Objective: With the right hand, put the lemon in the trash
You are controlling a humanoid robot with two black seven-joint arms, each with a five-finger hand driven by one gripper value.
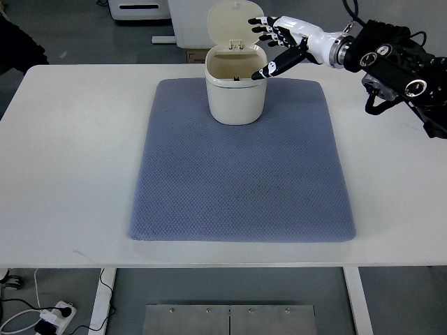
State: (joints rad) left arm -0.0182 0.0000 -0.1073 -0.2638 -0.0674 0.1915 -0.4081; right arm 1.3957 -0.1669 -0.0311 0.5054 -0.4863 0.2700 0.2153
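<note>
nearest, a white table (70,174) carries a blue-grey mat (241,174) with bare, dimpled fabric toward the camera. farther back, at the mat's far edge, a cream trash bin (234,98) stands upright with its hinged lid (230,24) raised. right hand (279,45), arm entering from the picture's right, is poised over the bin's right rim, fingers (276,66) spread and holding nothing. lemon not visible; bin interior partly hidden.

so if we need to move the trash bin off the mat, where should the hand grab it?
Best guess: wrap the round body of the trash bin below its rim, coming from the right, where the right hand already is. The lid stands open at the back, so avoid gripping from behind or from above.
</note>
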